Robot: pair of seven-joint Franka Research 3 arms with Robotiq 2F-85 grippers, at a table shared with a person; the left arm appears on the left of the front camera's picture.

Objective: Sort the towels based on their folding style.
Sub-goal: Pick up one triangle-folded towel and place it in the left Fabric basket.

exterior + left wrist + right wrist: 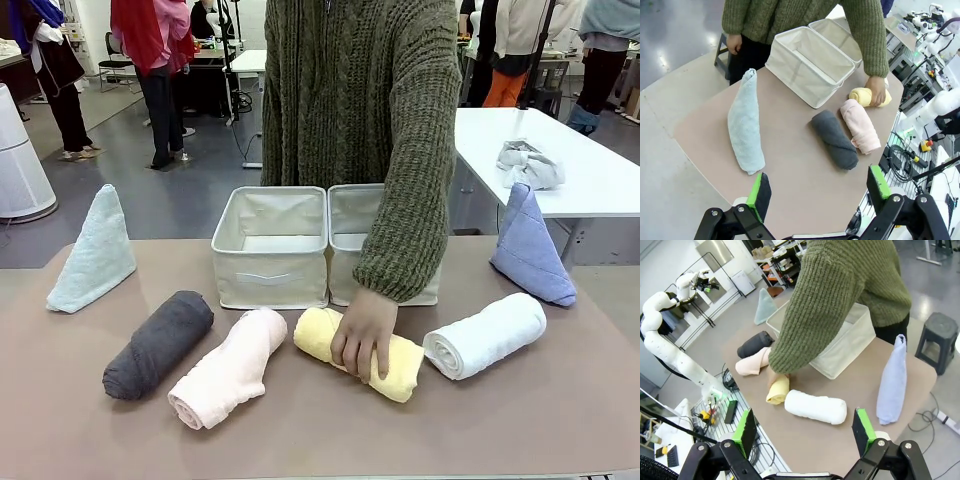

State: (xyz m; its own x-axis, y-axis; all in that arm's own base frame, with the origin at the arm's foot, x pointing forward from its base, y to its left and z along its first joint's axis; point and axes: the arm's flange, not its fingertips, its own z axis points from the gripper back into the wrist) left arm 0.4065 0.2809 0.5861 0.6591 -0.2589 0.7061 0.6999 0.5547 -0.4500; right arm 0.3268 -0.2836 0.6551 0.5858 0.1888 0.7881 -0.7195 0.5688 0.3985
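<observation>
Yellow roll (318,335) under a person's hand (362,340)

It lies before the cream fabric bins (268,280); dark grey roll (158,343) and pink roll (230,368) front-left, white roll (486,335) front-right, teal cone (95,250) and blue cone (528,250) flanking. Left gripper (819,187), right gripper (804,427): wide, empty.

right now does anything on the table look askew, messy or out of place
Nothing is spilled or damaged. The pale pink roll looks loosely wound, flattened and uneven at its near end. A person's hand rests on the yellow roll.
</observation>
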